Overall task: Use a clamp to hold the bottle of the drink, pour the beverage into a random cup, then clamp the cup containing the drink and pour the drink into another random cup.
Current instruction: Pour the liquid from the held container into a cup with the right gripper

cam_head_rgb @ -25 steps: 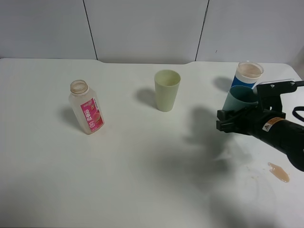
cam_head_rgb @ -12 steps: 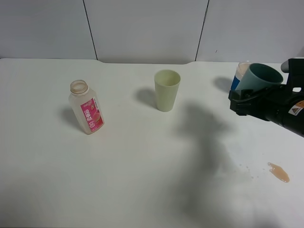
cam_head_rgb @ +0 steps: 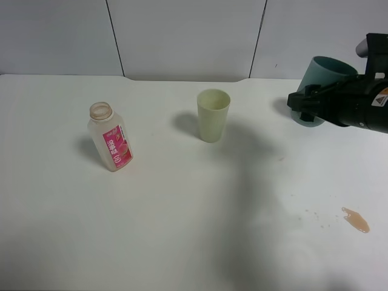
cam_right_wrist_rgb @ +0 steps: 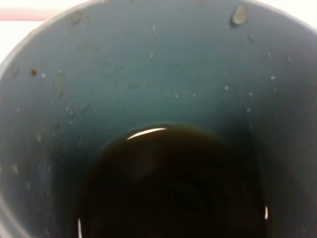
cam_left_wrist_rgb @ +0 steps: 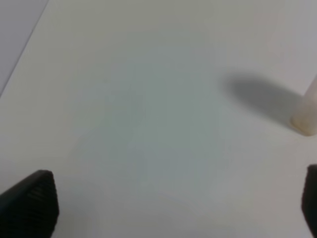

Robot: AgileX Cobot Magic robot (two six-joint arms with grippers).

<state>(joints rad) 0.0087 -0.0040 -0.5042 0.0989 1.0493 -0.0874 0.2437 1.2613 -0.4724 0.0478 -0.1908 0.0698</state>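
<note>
An open bottle (cam_head_rgb: 111,136) with a pink label stands at the table's left. A pale green cup (cam_head_rgb: 213,114) stands upright in the middle. At the far right my right gripper (cam_head_rgb: 308,104) is shut on a teal cup (cam_head_rgb: 325,68), held above the table and tilted with its mouth up and to the right. The right wrist view looks into that teal cup (cam_right_wrist_rgb: 158,89): droplets on its wall, a dark glinting bottom. My left gripper (cam_left_wrist_rgb: 168,210) is open over bare table, with one of its fingertips (cam_left_wrist_rgb: 30,203) at the picture's corner; it is out of the exterior view.
A small puddle of brownish drink (cam_head_rgb: 356,220) and some drops lie on the table at the front right. A pale object's base (cam_left_wrist_rgb: 306,119) and its shadow show at the edge of the left wrist view. White wall panels stand behind the table.
My right gripper has carried the teal cup up, keeping it tilted. The blue cup seen behind it earlier is now covered.
</note>
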